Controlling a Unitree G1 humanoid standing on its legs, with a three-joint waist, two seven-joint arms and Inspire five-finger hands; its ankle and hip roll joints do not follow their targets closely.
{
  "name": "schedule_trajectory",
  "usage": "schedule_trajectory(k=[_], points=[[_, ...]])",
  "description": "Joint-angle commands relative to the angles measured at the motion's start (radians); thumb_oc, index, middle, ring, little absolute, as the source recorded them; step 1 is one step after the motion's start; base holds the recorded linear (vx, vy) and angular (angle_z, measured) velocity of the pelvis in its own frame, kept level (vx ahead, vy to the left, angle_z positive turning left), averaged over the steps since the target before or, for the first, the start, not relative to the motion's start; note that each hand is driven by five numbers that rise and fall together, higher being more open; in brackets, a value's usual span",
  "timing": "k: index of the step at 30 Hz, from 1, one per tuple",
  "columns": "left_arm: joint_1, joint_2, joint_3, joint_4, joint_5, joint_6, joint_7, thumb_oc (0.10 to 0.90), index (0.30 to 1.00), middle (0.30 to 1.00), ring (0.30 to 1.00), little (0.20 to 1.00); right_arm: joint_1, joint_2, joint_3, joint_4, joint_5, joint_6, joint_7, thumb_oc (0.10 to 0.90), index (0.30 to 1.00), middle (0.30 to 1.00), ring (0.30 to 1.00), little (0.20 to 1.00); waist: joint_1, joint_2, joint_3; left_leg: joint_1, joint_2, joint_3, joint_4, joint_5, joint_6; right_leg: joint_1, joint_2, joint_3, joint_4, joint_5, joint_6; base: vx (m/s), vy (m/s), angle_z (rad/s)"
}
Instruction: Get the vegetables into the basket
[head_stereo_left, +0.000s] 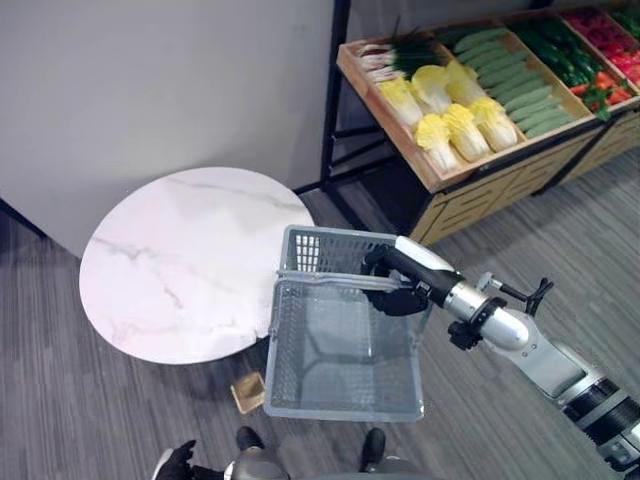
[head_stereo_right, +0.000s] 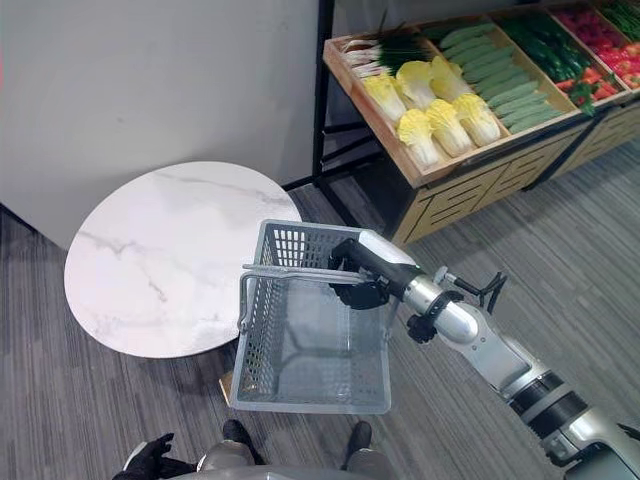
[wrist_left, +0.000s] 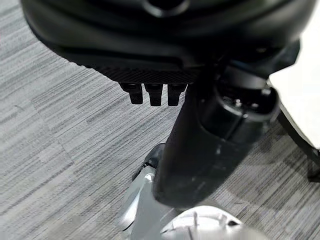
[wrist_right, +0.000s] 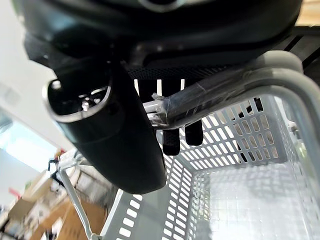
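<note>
Right wrist view shows the right hand (wrist_right: 150, 100) curled round the handle (wrist_right: 220, 95) of the empty grey basket (head_stereo_left: 345, 340), vegetables (head_stereo_left: 455, 125) close together on the shelf (head_stereo_left: 450, 175), so keep the basket level while closing in.

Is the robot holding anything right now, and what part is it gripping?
Yes: the right hand is curled round the handle of the grey basket. The left hand hangs low and holds nothing.
</note>
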Motion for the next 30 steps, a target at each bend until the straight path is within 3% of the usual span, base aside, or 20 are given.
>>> schedule_trajectory(k=[1,2,3,4,5,6,7,9,10,13,17,19,23,24,30], points=[[-0.094,-0.034,-0.039,-0.001,0.037,-0.032,-0.003,0.9,1.0,1.0,1.0,1.0,-0.161,-0.039,-0.146,-0.135,0.011,-0.119,-0.066,0.4,0.3,0.3,0.3,0.3,0.02,-0.014,0.006,-0.052,0.045,-0.086,0.04,0.046,-0.12,0.122,0.021,0.026,-0.033,-0.07,0.055,0.01,-0.249,-0.55],[-0.095,-0.035,-0.039,-0.012,0.04,-0.033,-0.002,0.9,1.0,1.0,1.0,1.0,-0.135,-0.073,-0.171,-0.15,0.002,-0.117,-0.057,0.4,0.3,0.3,0.3,0.3,0.014,-0.018,0.019,-0.063,0.078,-0.109,0.106,0.036,-0.135,0.132,0.041,0.039,-0.036,-0.077,0.039,0.02,-0.3,-0.4],[-0.095,-0.036,-0.034,-0.017,0.035,-0.033,-0.001,0.9,1.0,1.0,1.0,1.0,-0.124,-0.086,-0.175,-0.152,0.0,-0.119,-0.055,0.4,0.3,0.3,0.3,0.3,0.014,-0.02,0.025,-0.067,0.074,-0.151,0.131,0.026,-0.132,0.131,0.048,0.056,-0.033,-0.085,0.033,0.03,-0.233,-0.46],[-0.093,-0.038,-0.031,-0.027,0.024,-0.034,0.004,0.9,1.0,1.0,1.0,1.0,-0.12,-0.091,-0.173,-0.152,-0.003,-0.118,-0.058,0.4,0.3,0.3,0.3,0.3,0.024,-0.017,0.034,-0.085,0.05,-0.252,0.154,0.021,-0.126,0.13,0.054,0.072,-0.024,-0.097,0.028,-0.02,-0.12,-0.51],[-0.082,-0.048,-0.03,-0.042,0.006,-0.042,0.011,0.9,1.0,1.0,1.0,1.0,-0.129,-0.1,-0.155,-0.131,-0.01,-0.119,-0.055,0.4,0.3,0.3,0.3,0.3,0.057,-0.013,0.038,-0.136,-0.035,-0.448,0.119,-0.002,-0.077,0.109,0.057,0.121,-0.027,-0.077,0.022,0.0,-0.064,-0.65],[-0.072,-0.05,-0.031,-0.043,-0.004,-0.044,0.012,0.9,1.0,1.0,1.0,1.0,-0.134,-0.101,-0.144,-0.129,-0.009,-0.122,-0.052,0.4,0.3,0.3,0.3,0.3,0.059,-0.016,0.034,-0.142,-0.055,-0.503,0.092,-0.011,-0.069,0.102,0.059,0.152,-0.03,-0.072,0.024,-0.02,-0.043,-0.75],[-0.073,-0.05,-0.031,-0.043,-0.004,-0.044,0.012,0.9,1.0,1.0,1.0,1.0,-0.135,-0.101,-0.143,-0.129,-0.009,-0.122,-0.052,0.4,0.3,0.3,0.3,0.3,0.06,-0.015,0.032,-0.144,-0.055,-0.503,0.089,-0.008,-0.068,0.099,0.06,0.152,-0.031,-0.069,0.024,0.06,-0.005,-0.96],[-0.056,-0.051,-0.04,-0.059,-0.015,-0.053,0.011,0.9,1.0,1.0,1.0,1.0,-0.136,-0.102,-0.136,-0.106,-0.008,-0.122,-0.046,0.4,0.3,0.3,0.3,0.3,0.077,-0.017,0.03,-0.159,-0.078,-0.611,0.035,0.01,-0.062,0.094,0.068,0.216,-0.029,-0.062,0.026,0.11,0.015,-0.98],[-0.056,-0.051,-0.04,-0.059,-0.015,-0.053,0.011,0.9,1.0,1.0,1.0,1.0,-0.136,-0.103,-0.136,-0.106,-0.008,-0.122,-0.046,0.4,0.3,0.3,0.3,0.3,0.077,-0.017,0.028,-0.161,-0.077,-0.611,0.033,0.013,-0.062,0.091,0.069,0.216,-0.03,-0.06,0.025,0.11,0.025,-0.83],[-0.049,-0.052,-0.058,-0.081,-0.031,-0.064,0.009,0.9,1.0,1.0,1.0,1.0,-0.144,-0.089,-0.118,-0.058,-0.031,-0.126,-0.055,0.4,0.3,0.3,0.3,0.3,0.101,-0.014,0.032,-0.186,-0.117,-0.738,-0.008,0.027,-0.066,0.088,0.085,0.298,-0.024,-0.063,0.027,0.12,0.056,-1.07],[-0.046,-0.057,-0.074,-0.084,-0.022,-0.064,-0.007,0.9,1.0,1.0,1.0,1.0,-0.05,-0.096,-0.172,-0.026,-0.121,-0.124,-0.073,0.4,0.3,0.3,0.3,0.3,0.076,-0.01,0.015,-0.144,-0.133,-0.69,-0.04,0.01,-0.05,0.098,0.068,0.326,-0.015,-0.079,0.041,0.12,0.218,-0.96],[-0.039,-0.061,-0.082,-0.082,-0.01,-0.069,-0.019,0.9,1.0,1.0,1.0,1.0,0.023,-0.076,-0.213,0.015,-0.166,-0.117,-0.093,0.4,0.3,0.3,0.3,0.3,0.05,-0.01,-0.005,-0.108,-0.154,-0.644,-0.065,-0.012,-0.033,0.086,0.039,0.362,-0.031,-0.059,0.063,0.09,0.277,-0.08],[-0.037,-0.058,-0.082,-0.089,-0.016,-0.07,-0.02,0.9,1.0,1.0,1.0,1.0,0.069,-0.039,-0.242,0.06,-0.186,-0.108,-0.112,0.4,0.3,0.3,0.3,0.3,0.047,-0.013,-0.013,-0.095,-0.167,-0.607,-0.071,-0.031,-0.016,0.066,0.02,0.39,-0.042,-0.041,0.081,0.03,0.167,-0.4],[-0.04,-0.055,-0.068,-0.102,-0.022,-0.073,-0.013,0.9,1.0,1.0,1.0,1.0,0.121,0.02,-0.293,0.134,-0.228,-0.092,-0.168,0.4,0.3,0.3,0.3,0.3,0.033,-0.018,-0.011,-0.081,-0.18,-0.565,-0.069,-0.053,-0.001,0.041,-0.003,0.415,-0.048,-0.012,0.108,0.03,0.236,-0.48],[-0.038,-0.038,-0.05,-0.133,-0.023,-0.076,-0.004,0.9,1.0,1.0,1.0,1.0,0.236,0.105,-0.424,0.214,-0.245,-0.085,-0.241,0.4,0.3,0.3,0.3,0.3,0.008,-0.03,0.0,-0.054,-0.209,-0.511,-0.054,-0.1,0.025,0.009,-0.031,0.447,-0.025,0.022,0.149,0.01,0.166,-0.39]])
